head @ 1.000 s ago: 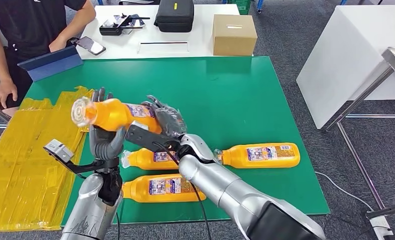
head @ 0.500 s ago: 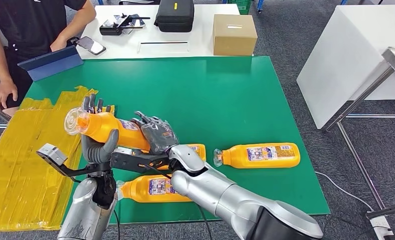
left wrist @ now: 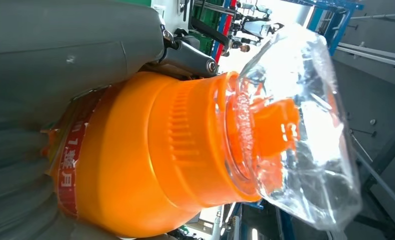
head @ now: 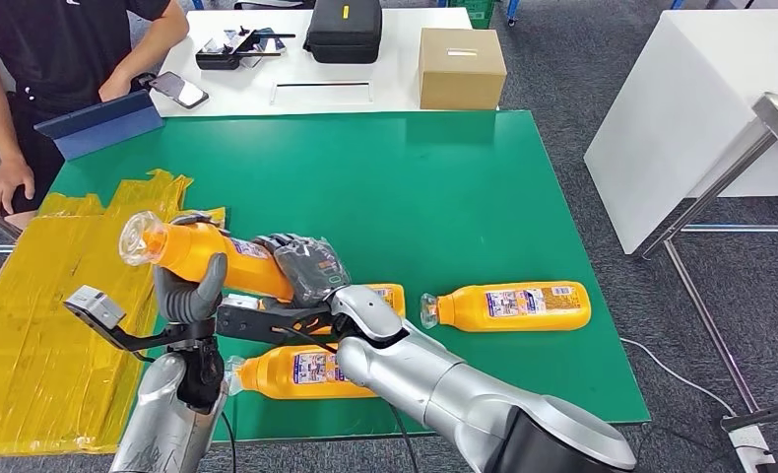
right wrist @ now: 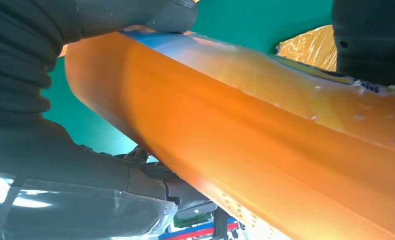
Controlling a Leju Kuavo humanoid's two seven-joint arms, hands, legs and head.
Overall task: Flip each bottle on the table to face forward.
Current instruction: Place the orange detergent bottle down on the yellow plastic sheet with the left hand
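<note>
Lowered and tilted further, the raised bottle (head: 203, 258) stays gripped by left hand (head: 190, 291) and right hand (head: 306, 268).

Orange bottle (left wrist: 150, 160) held close in the left hand (left wrist: 45, 75)

A red-edged label band (left wrist: 70, 160) was seen at the bottle's shoulder, its ribbed neck and orange cap (left wrist: 273, 127) enclosed by a clear plastic cover (left wrist: 305, 150).

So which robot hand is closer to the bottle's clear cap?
Left. The left hand grips the held bottle just behind its clear cap; the right hand holds the far end.
</note>
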